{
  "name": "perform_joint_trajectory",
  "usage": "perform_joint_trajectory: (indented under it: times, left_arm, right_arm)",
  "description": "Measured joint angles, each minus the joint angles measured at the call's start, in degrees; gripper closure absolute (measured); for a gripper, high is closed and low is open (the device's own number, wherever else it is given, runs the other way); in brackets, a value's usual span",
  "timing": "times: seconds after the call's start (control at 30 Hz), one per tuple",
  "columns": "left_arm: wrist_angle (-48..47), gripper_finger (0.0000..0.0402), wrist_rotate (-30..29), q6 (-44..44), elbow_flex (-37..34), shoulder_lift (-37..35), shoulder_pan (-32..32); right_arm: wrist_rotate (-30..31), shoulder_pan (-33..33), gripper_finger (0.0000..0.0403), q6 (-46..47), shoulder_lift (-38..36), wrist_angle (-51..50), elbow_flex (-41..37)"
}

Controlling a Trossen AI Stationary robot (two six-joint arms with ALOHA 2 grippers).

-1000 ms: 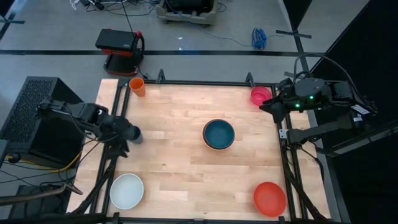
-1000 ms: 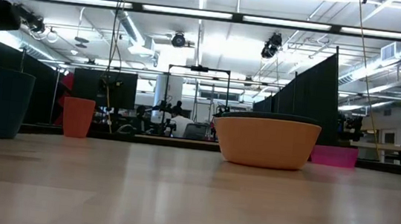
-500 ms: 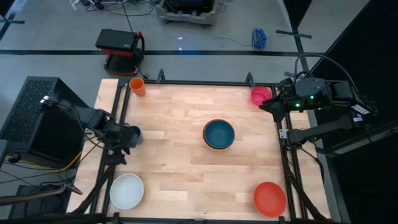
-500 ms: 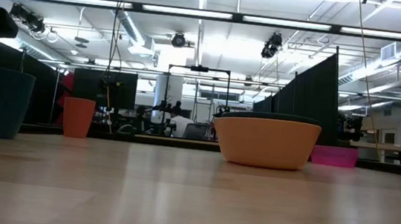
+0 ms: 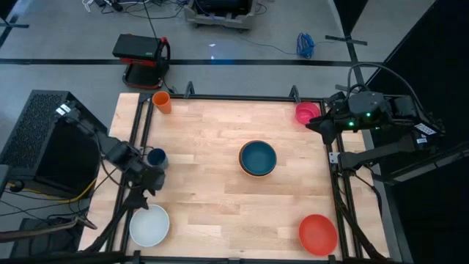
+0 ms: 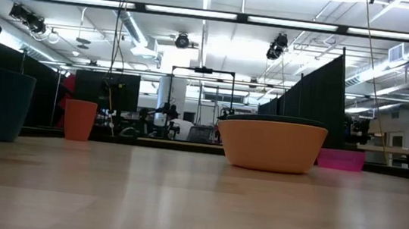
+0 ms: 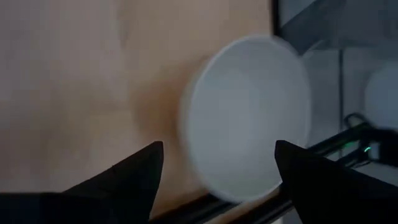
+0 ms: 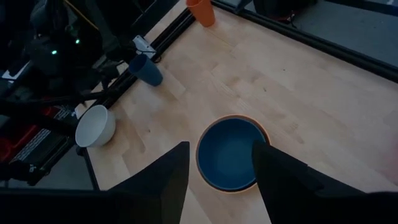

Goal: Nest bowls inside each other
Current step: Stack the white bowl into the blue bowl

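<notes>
I can read no label or writing on any of the bowls or cups from here. All the bowls sit upright, mouths up, on the wooden counter [image 5: 220,198]. The dark teal bowl [image 5: 258,158] is nested inside the orange bowl [image 6: 271,144] at the middle of the counter; from above only a thin orange rim shows around it. The white bowl [image 5: 149,224] stands at the near left corner, the red bowl [image 5: 318,234] at the near right corner, and the small pink bowl [image 5: 307,112] at the far right edge.

My left claw [image 5: 149,178] hangs over the left edge of the counter, between the dark blue cup [image 5: 156,158] and the white bowl, its arm reaching in from the left side. Its wrist view looks down at the white bowl with the fingers [image 7: 134,177] spread wide and nothing between them. The orange cup [image 5: 162,102] stands at the far left corner.

My right claw [image 5: 316,126] waits just beside the pink bowl, fingers parted and empty.
</notes>
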Motion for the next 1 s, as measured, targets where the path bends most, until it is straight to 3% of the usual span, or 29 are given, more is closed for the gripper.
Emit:
perform_joint_trajectory:
  times: [0.5,1.0]
  left_arm:
    - [11.3,0.0104,-1.3,-3.3,-0.3,16.6,-9.0]
    - [13.5,0.0327,-2.0,-8.2,-0.3,21.3,-10.2]
  right_arm:
    - [0.0,0.0,0.0239,0.1,-0.2,0.0,0.0]
    - [-0.4,0.0,0.0248,-0.3,-0.2,0.1,0.0]
